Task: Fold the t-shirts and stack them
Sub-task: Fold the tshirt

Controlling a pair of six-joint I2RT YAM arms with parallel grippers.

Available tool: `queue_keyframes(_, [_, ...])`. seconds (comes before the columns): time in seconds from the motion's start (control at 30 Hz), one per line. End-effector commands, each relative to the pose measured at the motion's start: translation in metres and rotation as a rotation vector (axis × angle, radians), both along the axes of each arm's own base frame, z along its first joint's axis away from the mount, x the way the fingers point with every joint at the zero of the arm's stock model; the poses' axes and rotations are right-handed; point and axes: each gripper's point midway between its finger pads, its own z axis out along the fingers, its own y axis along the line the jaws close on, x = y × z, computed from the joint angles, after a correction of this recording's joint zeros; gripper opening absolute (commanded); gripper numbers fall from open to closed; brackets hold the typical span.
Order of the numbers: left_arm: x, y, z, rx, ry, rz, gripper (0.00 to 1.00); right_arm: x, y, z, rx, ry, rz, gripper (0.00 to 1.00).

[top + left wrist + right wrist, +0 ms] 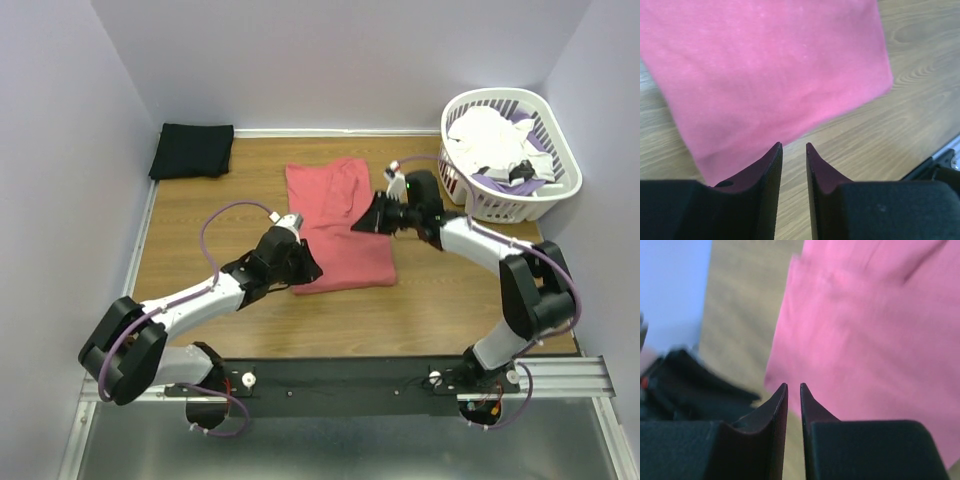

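Note:
The coral-red t-shirt [340, 225] lies folded into a long strip in the middle of the table. It fills much of the left wrist view [775, 65] and the right wrist view [875, 330]. The black t-shirt [192, 150] lies folded at the back left corner. My left gripper [308, 266] hovers at the red shirt's near left corner, its jaws [794, 146] almost together with only bare wood between them. My right gripper [368, 220] hovers over the red shirt's right edge, its jaws [794, 385] nearly touching and empty.
A white slatted basket [560, 150] with white and purple cloth stands at the back right, close to the right arm's elbow. Walls close the table at the back and both sides. A metal rail [560, 375] runs along the near edge.

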Motion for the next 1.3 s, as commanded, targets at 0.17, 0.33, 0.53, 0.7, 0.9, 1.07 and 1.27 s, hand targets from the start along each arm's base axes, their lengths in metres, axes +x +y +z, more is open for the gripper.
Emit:
queue_keyframes(0.17, [-0.014, 0.012, -0.05, -0.062, 0.157, 0.002, 0.26, -0.1, -0.022, -0.062, 0.168, 0.172, 0.087, 0.22])
queue_keyframes(0.33, [-0.018, 0.032, -0.072, -0.049, 0.213, 0.06, 0.23, -0.109, -0.052, -0.114, 0.169, 0.306, -0.003, 0.21])
queue_keyframes(0.53, [-0.015, 0.06, -0.077, -0.006, 0.219, 0.133, 0.22, -0.118, -0.064, -0.13, 0.178, 0.383, -0.04, 0.2])
queue_keyframes(0.7, [-0.014, 0.062, -0.06, -0.018, 0.166, 0.122, 0.23, -0.123, -0.053, -0.084, 0.27, 0.333, 0.06, 0.24])
queue_keyframes(0.9, [0.0, 0.065, -0.013, -0.064, 0.01, 0.145, 0.41, -0.125, 0.0, -0.034, 0.285, 0.216, 0.197, 0.31])
queue_keyframes(1.07, [0.004, 0.078, 0.023, -0.077, -0.1, 0.205, 0.49, -0.13, 0.052, -0.031, 0.331, 0.227, 0.289, 0.32])
queue_keyframes(1.27, [0.002, 0.091, 0.048, -0.087, -0.185, 0.248, 0.52, -0.125, 0.072, -0.089, 0.287, 0.339, 0.291, 0.32])
